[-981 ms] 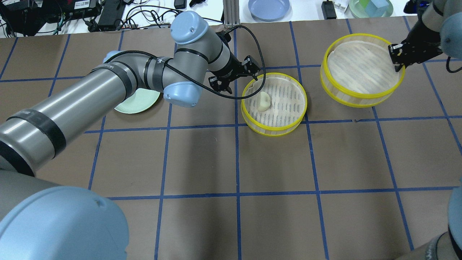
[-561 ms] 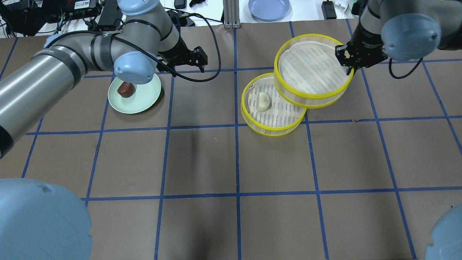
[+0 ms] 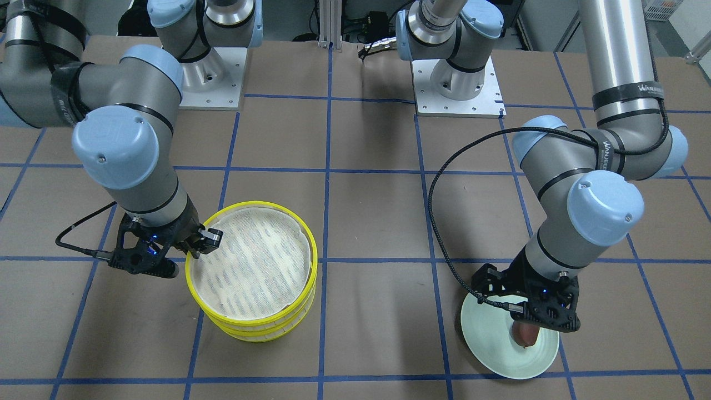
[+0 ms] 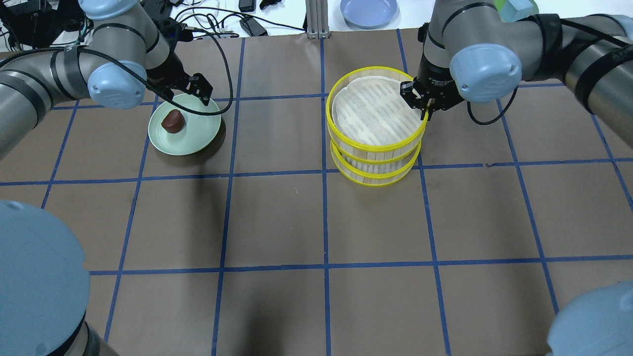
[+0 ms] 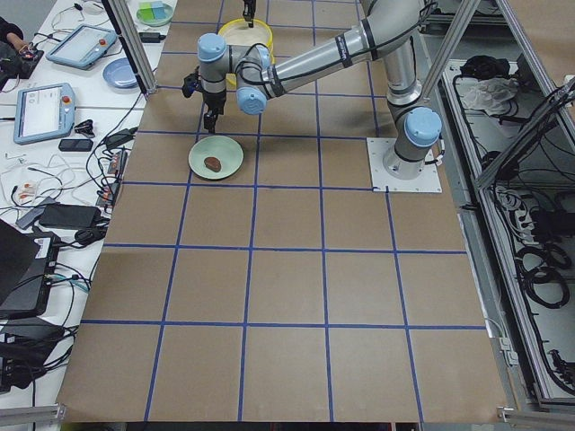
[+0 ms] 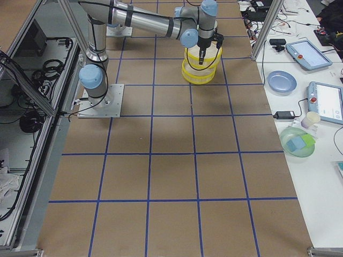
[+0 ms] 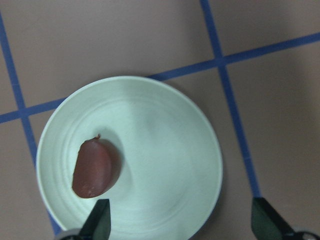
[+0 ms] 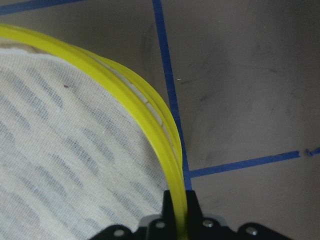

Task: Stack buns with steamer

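Note:
One yellow-rimmed steamer tier is held just above another. The upper tier [image 4: 368, 146] hangs just above the lower tier [image 4: 378, 179] and is empty, showing only its white liner. My right gripper [image 4: 424, 106] is shut on the upper tier's rim [image 8: 145, 120] at its right side; it also shows in the front view [image 3: 194, 244]. The cream-white bun is hidden under the upper tier. The reddish-brown bun [image 4: 173, 121] lies on the mint-green plate [image 4: 198, 133]. My left gripper [image 4: 200, 91] hovers open over the plate's far right edge, to the right of the bun [image 7: 92, 168], fingertips [image 7: 98, 220] wide apart.
A blue plate [image 4: 368, 11], cables and power bricks lie on the white bench beyond the table's far edge. A green bowl [image 6: 297, 142] and tablets sit on that bench too. Brown table with blue grid tape [image 4: 324, 222].
My right gripper carried the upper tier left and brought it over the lower tier, covering the cream bun. My left arm swung left from the steamer to above the green plate.

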Robot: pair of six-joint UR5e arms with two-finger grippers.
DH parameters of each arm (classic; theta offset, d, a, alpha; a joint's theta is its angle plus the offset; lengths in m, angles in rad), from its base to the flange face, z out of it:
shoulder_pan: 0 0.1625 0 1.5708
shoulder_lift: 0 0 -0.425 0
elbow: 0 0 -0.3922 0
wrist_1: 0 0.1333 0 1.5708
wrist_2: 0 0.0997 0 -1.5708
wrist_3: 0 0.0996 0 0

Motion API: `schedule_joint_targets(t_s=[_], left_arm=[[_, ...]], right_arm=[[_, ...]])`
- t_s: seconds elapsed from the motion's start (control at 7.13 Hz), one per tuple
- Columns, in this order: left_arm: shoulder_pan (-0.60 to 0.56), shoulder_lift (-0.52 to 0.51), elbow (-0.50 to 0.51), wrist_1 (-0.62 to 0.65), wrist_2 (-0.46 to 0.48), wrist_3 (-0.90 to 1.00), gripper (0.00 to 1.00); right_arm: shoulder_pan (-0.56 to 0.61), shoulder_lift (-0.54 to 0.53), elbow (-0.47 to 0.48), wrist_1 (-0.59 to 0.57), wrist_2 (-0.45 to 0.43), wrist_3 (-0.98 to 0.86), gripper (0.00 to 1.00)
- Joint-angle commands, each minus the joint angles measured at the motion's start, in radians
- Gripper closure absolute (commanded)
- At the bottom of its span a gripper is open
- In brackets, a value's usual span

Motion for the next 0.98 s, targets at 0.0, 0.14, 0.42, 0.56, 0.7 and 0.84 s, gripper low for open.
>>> schedule_joint_targets(t_s=[0.0,0.14,0.42,0.56,0.7,0.84], left_arm=[[0.058,-0.036,-0.034,0.077,0.074,0.211,0.00],[0.069,-0.060,-0.037,0.122,0.075,0.391,0.00],[0.092,-0.099,-0.037,0.130,-0.013,0.421,0.00],[0.092,-0.110,-0.036,0.133,-0.048,0.421,0.02],[0.092,-0.122,-0.036,0.133,-0.070,0.424,0.13],[0.094,-0.134,-0.036,0.135,-0.070,0.430,0.17]], right_arm=[[0.002,0.024,0.001,-0.031,-0.001,-0.074,1.00],[0.002,0.027,0.001,-0.033,-0.005,-0.087,1.00],[-0.002,0.036,0.016,-0.050,-0.007,-0.122,1.00],[-0.004,0.039,0.026,-0.076,-0.004,-0.124,1.00],[-0.005,0.039,0.033,-0.084,-0.002,-0.125,1.00],[-0.007,0.041,0.033,-0.093,-0.001,-0.124,1.00]])
